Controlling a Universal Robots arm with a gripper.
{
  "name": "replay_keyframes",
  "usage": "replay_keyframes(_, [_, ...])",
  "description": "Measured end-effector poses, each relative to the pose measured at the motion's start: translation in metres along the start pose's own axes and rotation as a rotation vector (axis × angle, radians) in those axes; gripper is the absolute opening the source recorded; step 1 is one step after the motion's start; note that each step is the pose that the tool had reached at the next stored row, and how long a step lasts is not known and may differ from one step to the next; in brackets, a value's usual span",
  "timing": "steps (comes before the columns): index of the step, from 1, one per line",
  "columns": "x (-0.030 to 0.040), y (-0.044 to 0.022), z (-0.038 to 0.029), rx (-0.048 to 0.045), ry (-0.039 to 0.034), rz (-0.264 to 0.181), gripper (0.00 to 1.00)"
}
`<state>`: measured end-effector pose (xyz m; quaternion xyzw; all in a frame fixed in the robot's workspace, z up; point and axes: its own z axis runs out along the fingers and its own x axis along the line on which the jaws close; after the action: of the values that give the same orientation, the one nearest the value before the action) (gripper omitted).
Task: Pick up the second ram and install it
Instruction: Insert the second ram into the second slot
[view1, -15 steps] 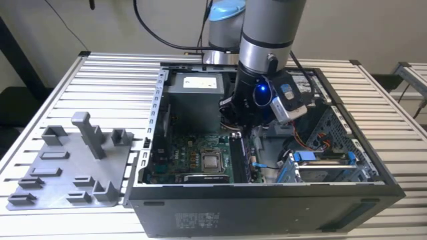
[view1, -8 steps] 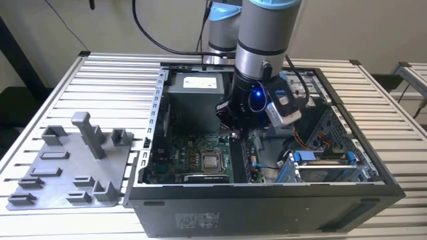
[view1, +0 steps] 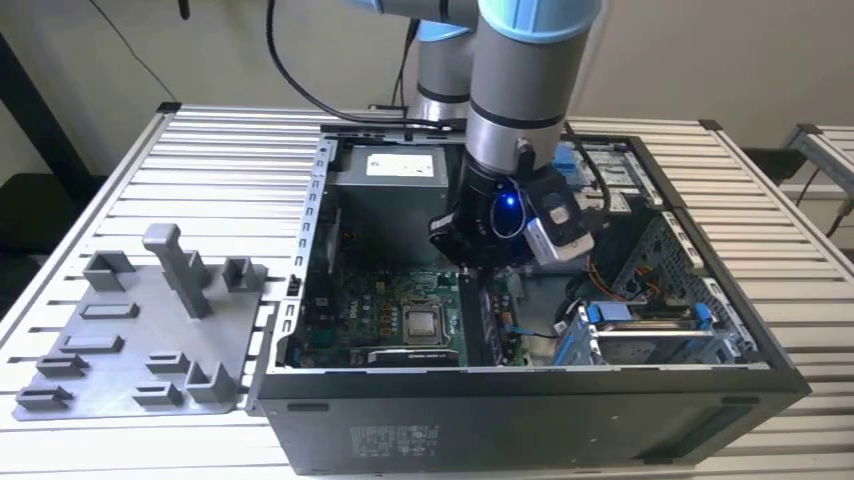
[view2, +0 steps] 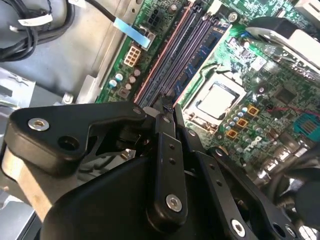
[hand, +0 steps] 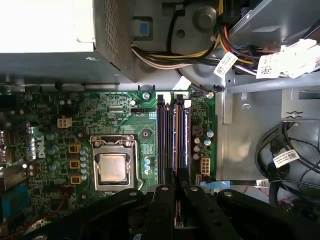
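Claw (hand: 176, 192) hangs over the near end of the RAM slots (hand: 172, 140), fingers pressed together on a thin dark edge, likely the ram (view2: 168, 102). Ram's long axis runs parallel to the slots, beside the CPU socket (hand: 112, 167); whether it is seated, I cannot tell.

The slatted metal surface (view1: 200, 150) carries a grey plastic holder tray (view1: 134, 340) (lower left of frame) and the open computer case (view1: 534, 410) just beside it, centre-right.
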<state>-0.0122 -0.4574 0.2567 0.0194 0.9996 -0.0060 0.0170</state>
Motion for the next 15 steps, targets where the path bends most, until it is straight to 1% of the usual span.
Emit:
replay_keyframes(12, [0.0059,0.0001,0.0217,0.0002,-0.001,0.006,0.14])
replay_keyframes(15, [0.0062,-0.0006,0.0252,0.0003,-0.0012,0.007,0.14])
